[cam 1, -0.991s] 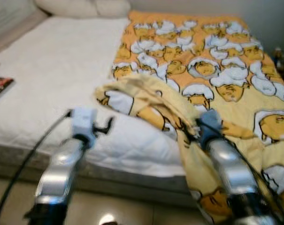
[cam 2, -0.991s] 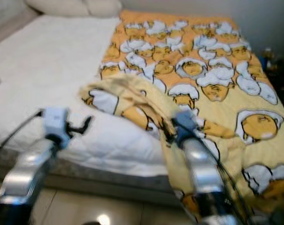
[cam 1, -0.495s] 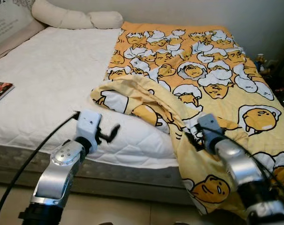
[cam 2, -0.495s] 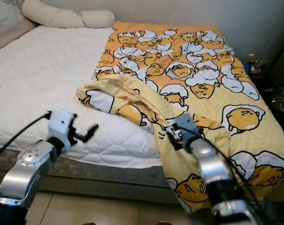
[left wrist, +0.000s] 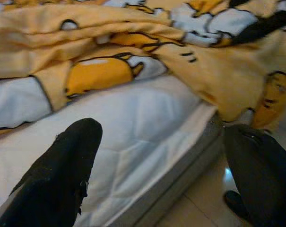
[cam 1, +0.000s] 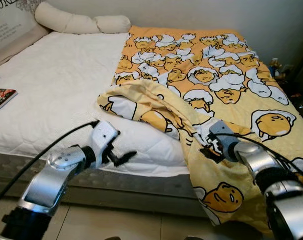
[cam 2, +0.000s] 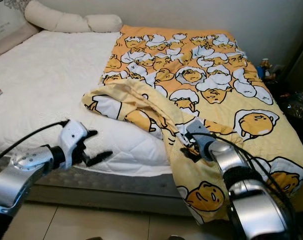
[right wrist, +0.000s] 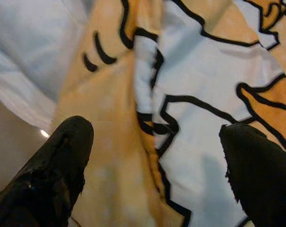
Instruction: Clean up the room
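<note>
While the left gripper hovers spread above the mattress edge, the right gripper (fingers apart) seemingly touches the yellow cartoon blanket.

Blanket: yellow cartoon print, right half of bed, near-left corner bunched and folded back.
Mattress: white, bare on left.
Left gripper: fingers apart, at near mattress edge.
Right gripper: against blanket's hanging fold.
</note>
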